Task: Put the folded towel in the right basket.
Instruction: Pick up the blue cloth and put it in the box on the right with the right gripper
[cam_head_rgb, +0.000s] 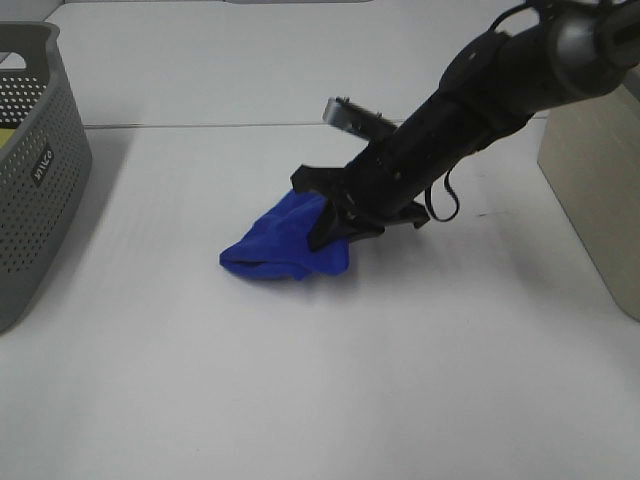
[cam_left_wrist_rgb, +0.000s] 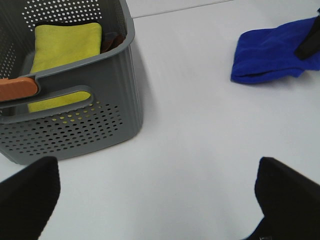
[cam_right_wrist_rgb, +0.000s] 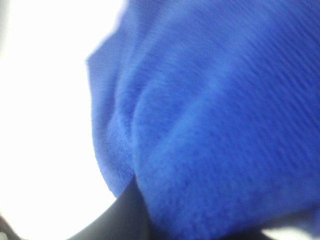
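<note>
Grip is taken on a raised edge of the blue towel (cam_head_rgb: 280, 246) by the closed right gripper (cam_head_rgb: 335, 224), evidently for carriage to the right basket (cam_head_rgb: 600, 200); the left gripper (cam_left_wrist_rgb: 157, 200) is held wide, empty.

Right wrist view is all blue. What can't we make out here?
- Right gripper closure: fingertips are buried in the blue towel, and the right wrist view shows only blurred cloth.
- Beige container: cut off by the exterior high view's right edge, inside unseen.
- Grey basket contents, left wrist view: its wall and the yellow towel hide what lies beneath.
</note>
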